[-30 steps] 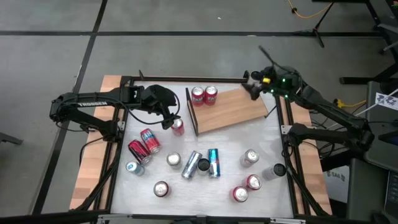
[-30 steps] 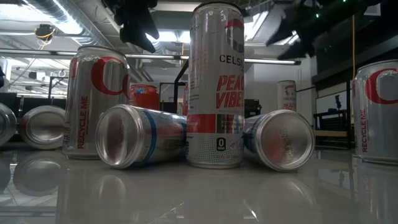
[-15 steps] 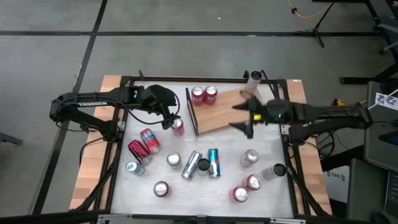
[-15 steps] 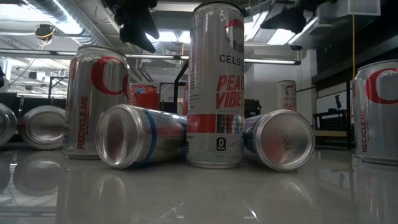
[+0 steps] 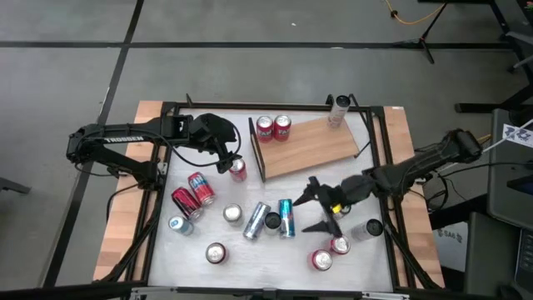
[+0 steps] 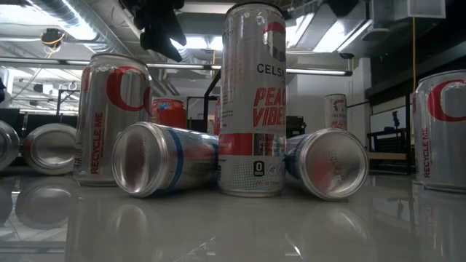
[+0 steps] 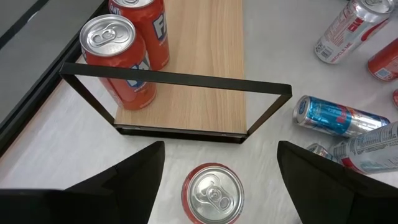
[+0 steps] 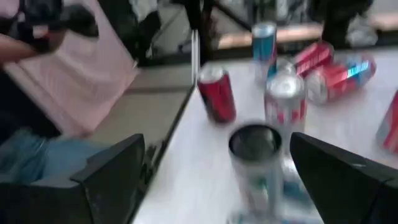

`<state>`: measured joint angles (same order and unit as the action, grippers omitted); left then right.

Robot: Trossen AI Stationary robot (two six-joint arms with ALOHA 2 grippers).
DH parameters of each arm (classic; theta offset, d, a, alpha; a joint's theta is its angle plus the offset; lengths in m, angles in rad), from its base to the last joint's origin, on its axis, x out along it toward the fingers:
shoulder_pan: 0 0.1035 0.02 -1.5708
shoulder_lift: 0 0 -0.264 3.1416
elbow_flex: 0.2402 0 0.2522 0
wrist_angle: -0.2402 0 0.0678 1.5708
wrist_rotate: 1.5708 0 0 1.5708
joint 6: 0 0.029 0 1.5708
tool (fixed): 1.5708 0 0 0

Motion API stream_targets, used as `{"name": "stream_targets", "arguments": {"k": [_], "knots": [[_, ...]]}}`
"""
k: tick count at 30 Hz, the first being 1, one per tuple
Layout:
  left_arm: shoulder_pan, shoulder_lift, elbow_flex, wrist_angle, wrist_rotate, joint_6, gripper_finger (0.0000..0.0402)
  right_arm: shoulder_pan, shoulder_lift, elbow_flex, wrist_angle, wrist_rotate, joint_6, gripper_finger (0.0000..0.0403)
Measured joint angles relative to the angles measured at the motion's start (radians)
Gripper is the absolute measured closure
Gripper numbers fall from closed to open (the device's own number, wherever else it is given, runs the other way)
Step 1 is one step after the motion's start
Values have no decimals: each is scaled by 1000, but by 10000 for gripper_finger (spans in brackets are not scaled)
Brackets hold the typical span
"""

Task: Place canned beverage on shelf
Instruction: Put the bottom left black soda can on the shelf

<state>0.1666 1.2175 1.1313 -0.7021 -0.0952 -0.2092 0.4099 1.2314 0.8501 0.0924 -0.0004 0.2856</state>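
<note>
While the right gripper (image 5: 319, 207) hangs spread wide and empty over loose cans in the middle of the bench (image 5: 250, 250), the left gripper (image 7: 219, 163) is poised above an upright red can (image 7: 213, 195), its fingers about halfway open and clear of it. The shelf (image 7: 196, 68) lies straight ahead of that can, dark rail nearest and long axis running away. The left arm is judged far better placed to deliver.

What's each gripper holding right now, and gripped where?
Nothing held. The left gripper has its fingers open above an upright red can, clear of it. The right gripper is open in mid-table, empty.
</note>
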Motion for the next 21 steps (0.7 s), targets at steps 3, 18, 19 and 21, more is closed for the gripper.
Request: {"name": "stream_targets", "arguments": {"k": [3, 18, 19, 21], "knots": [[0, 0, 0, 0, 0, 0, 99, 45, 50, 0, 106, 150, -2, 11], [0, 0, 0, 8, 0, -2, 99, 204, 310, 1, 391, 691, -4, 11], [0, 0, 0, 8, 0, -2, 99, 209, 328, 4, 390, 718, -4, 11], [0, 0, 0, 8, 0, -2, 99, 218, 359, 19, 391, 776, -4, 11]]}}
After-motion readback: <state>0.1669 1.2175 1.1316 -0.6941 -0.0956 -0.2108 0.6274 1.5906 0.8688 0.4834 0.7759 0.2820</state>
